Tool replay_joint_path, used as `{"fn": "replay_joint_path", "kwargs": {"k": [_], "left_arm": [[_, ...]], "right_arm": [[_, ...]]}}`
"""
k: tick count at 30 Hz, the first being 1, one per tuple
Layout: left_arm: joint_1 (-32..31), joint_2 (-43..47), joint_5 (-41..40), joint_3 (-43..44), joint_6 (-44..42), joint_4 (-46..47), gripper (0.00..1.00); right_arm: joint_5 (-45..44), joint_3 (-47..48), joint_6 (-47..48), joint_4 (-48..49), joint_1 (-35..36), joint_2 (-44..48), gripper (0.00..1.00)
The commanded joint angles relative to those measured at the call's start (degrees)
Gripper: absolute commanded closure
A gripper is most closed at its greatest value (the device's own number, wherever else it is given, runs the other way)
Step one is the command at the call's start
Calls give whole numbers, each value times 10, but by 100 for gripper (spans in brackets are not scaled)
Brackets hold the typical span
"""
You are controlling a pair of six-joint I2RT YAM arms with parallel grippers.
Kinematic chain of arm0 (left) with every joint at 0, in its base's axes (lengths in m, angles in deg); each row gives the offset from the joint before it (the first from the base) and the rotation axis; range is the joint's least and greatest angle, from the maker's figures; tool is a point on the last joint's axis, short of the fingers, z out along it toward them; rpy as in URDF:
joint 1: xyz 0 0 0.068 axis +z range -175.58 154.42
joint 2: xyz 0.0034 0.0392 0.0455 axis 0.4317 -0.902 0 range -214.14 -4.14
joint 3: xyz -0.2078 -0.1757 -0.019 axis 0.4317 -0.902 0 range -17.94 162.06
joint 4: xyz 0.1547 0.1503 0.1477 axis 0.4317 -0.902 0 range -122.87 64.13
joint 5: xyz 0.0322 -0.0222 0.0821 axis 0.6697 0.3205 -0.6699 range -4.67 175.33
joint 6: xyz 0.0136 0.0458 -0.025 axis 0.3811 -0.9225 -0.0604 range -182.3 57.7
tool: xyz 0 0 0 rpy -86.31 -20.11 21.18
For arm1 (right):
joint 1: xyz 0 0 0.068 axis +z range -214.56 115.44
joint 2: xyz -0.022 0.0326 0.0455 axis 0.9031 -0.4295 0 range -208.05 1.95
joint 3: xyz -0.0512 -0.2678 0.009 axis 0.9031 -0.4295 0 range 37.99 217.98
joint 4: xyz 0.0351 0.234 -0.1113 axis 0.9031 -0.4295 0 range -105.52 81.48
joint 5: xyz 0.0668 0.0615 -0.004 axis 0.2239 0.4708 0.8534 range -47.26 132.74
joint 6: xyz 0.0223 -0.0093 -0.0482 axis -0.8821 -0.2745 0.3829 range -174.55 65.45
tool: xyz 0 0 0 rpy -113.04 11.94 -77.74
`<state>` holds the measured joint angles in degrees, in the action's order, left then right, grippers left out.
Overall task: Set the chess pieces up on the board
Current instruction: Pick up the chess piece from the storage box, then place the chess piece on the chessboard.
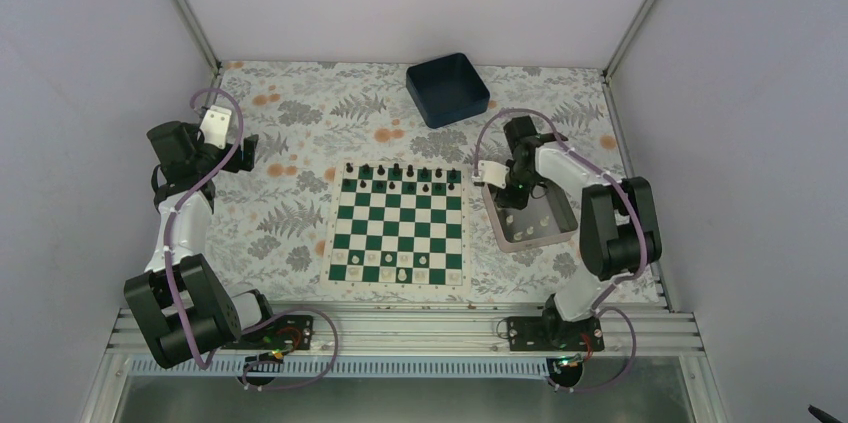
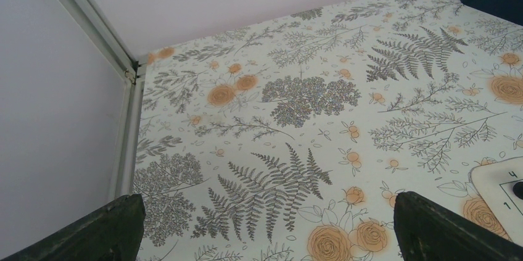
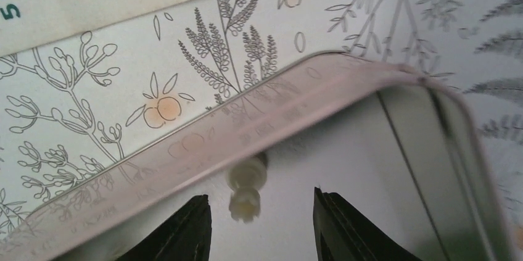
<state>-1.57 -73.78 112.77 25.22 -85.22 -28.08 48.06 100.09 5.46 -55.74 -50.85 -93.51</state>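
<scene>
We count one board [image 1: 398, 226], one tray [image 1: 500, 238], one bin [image 1: 447, 89] — left gripper [image 2: 266, 202] and right gripper [image 3: 261, 202] spread, right flanking one white piece [image 3: 245, 207] — floral tablecloth [image 1: 290, 213], pale walls [image 1: 400, 3].

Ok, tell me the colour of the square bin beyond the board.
Dark blue bin, clearest in the top external view.

The tray [image 1: 536, 244] lies right of the board [image 1: 400, 224], bin [image 1: 457, 110] behind.

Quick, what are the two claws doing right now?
Left gripper: open, holding nothing.
Right gripper: open over a white chess piece in the metal tray, not gripping it.
</scene>
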Motion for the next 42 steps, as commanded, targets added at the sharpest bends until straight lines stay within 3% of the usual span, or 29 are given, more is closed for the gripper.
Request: {"fn": "replay_joint_path", "kwargs": {"k": [1,6,15,22,31,42], "left_arm": [[3,1,2,-2,-2,7,0],[3,0,2,-3,-2,9,0],[3,0,1,-2,-2,8,0],[4,1,2,-3,-2,8,0],[4,3,7,-4,-1,8,0],[4,2,12,-2,3,6,0]], "right_arm": [[29,7,7,4,-5,-27,55],[33,0,7,8,-5,-34,58],[21,9,1,-4,-5,-27,93],[-11,65,-16,-69,14,49,94],[-54,180,-77,-138,206,71,93],[-21,352,-90,-163,437,-117,91]]}}
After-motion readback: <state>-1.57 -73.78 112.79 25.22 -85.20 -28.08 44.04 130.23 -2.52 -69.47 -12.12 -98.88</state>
